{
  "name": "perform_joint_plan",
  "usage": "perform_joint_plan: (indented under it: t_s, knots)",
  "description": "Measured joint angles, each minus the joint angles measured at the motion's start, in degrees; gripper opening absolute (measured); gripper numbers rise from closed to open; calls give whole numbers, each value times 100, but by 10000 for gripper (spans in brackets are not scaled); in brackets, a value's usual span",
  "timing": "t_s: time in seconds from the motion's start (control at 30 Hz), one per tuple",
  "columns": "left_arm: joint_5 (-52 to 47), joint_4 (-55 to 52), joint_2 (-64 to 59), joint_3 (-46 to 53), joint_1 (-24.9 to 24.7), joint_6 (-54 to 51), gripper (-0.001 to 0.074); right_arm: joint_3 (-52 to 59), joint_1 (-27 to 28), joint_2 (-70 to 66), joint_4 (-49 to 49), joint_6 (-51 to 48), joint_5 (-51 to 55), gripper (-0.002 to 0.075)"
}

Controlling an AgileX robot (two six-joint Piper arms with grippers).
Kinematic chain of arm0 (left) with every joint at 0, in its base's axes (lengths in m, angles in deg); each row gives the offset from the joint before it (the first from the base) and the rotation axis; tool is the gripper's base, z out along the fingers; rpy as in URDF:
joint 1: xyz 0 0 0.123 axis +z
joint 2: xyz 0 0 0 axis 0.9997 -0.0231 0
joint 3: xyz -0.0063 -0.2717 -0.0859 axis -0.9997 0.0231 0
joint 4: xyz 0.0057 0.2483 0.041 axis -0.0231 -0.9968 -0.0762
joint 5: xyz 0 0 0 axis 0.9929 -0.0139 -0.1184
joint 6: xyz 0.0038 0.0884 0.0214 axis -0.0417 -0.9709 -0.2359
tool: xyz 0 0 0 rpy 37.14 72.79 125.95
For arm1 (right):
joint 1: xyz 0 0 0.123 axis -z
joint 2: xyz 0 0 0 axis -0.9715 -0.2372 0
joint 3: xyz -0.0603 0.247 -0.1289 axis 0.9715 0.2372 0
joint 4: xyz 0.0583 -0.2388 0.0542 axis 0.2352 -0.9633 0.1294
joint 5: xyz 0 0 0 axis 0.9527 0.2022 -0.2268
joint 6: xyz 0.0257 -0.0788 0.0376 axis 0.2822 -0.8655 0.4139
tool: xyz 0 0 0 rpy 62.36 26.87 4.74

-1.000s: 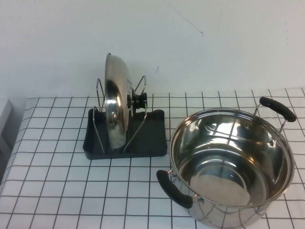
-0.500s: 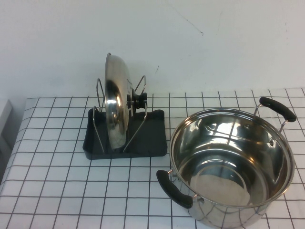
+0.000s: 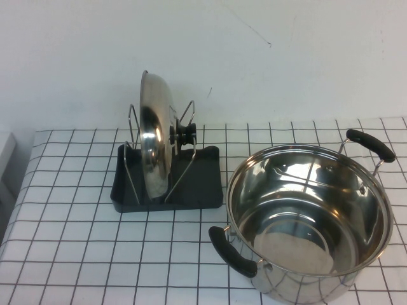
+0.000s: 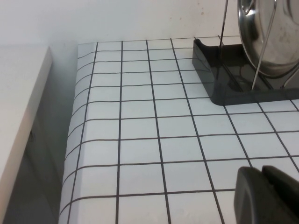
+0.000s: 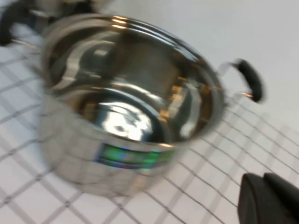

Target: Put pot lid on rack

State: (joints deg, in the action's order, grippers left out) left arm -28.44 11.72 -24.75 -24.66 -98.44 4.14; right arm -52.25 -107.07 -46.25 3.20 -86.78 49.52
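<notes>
Your lid point(image 3: 154, 141) stands on edge in the rack's point(image 3: 166, 184) wire loops, centre-left of the high view; the pot point(image 3: 310, 219) at lower right holds nothing. Both rest on a checked cloth point(image 3: 76, 241) before a white wall. Left gripper point(image 4: 267, 193) and right gripper point(image 5: 269, 198) are held well above the cloth, fingers pressed together, holding nothing.
</notes>
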Motion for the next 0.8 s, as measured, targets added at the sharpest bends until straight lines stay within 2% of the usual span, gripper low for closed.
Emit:
perform_joint_plan:
  t_s: [0.23, 0.37, 0.5, 0.8]
  knots:
    - [0, 0, 0, 0, 0, 0, -2, 838, 1976, 516, -85, -21, -866, -1]
    - [0, 0, 0, 0, 0, 0, -2, 1087, 2822, 873, -33, -21, -925, -1]
    - [0, 0, 9, 0, 0, 0, -2, 1276, 3111, 1020, 16, -21, -935, -1]
    - [0, 0, 9, 0, 0, 0, -2, 1390, 3149, 1020, 63, 12, -938, -1]
